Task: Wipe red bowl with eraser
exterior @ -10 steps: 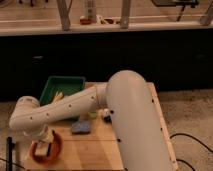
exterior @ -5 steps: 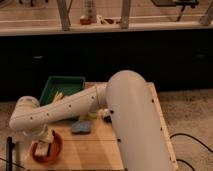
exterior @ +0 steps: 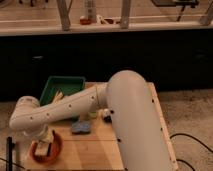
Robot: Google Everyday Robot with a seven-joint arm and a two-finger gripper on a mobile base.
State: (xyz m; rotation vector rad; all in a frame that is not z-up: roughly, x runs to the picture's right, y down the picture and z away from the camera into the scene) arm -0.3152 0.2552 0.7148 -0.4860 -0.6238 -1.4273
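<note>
Nothing has visibly moved over the last second: the arm keeps the same bend, from the bulky white link on the right across the table to the elbow at the left edge. From there the gripper reaches down into the bowl, which sits at the table's front left corner. The eraser shows as a pale block inside the bowl, right under the gripper and touching or nearly touching it. Whether the gripper is clamped on the eraser or merely resting against it cannot be told, since the wrist hides its tip. A blue-grey pad lies flat just right of the bowl, apart from it. The green tray sits at the table's back left, partly behind the arm.
</note>
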